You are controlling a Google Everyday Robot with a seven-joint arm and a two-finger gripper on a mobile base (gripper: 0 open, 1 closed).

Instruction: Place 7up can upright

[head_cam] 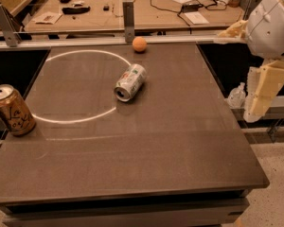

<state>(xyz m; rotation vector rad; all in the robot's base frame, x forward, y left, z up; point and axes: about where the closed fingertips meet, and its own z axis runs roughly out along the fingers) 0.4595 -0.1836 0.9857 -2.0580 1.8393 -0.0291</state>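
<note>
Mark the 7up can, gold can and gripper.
7up can point(130, 82): camera view, side of the lying can's body.
gold can point(12, 110): camera view, labelled side, standing at far left.
gripper point(261, 91): camera view, cream part at far right.
</note>
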